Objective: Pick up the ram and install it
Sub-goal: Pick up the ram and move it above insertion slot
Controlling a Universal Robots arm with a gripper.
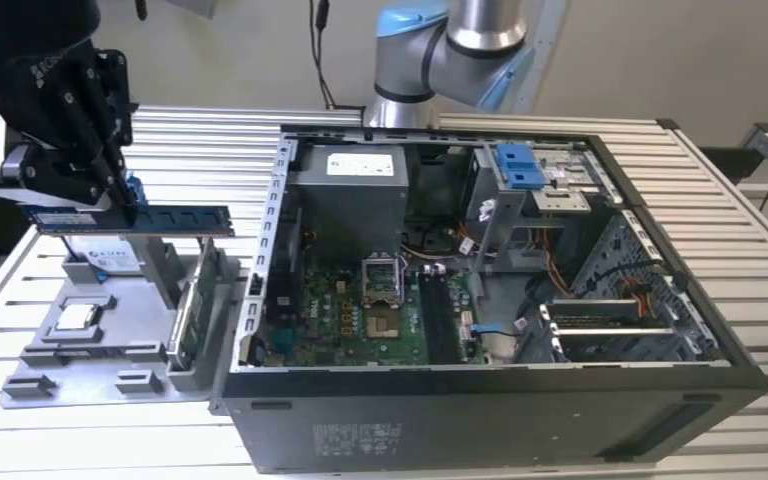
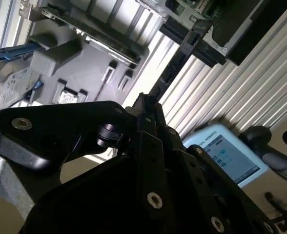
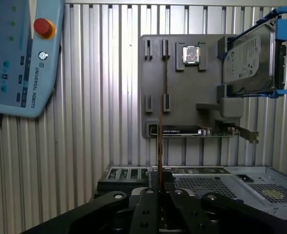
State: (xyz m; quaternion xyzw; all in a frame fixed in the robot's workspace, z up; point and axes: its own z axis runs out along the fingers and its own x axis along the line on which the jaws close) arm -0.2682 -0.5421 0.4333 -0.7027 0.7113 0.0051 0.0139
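Gripper (image 1: 97,200) clenched on one end of ram (image 1: 177,217), stick level above grey tray (image 1: 131,342), well apart from case (image 1: 491,410). We worry: end-only grip, stick may tilt or slip and miss slots (image 1: 432,308).

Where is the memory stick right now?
The ram is gripped level in the gripper on the exterior view's left. It is raised above the grey parts tray, beside the open computer case.
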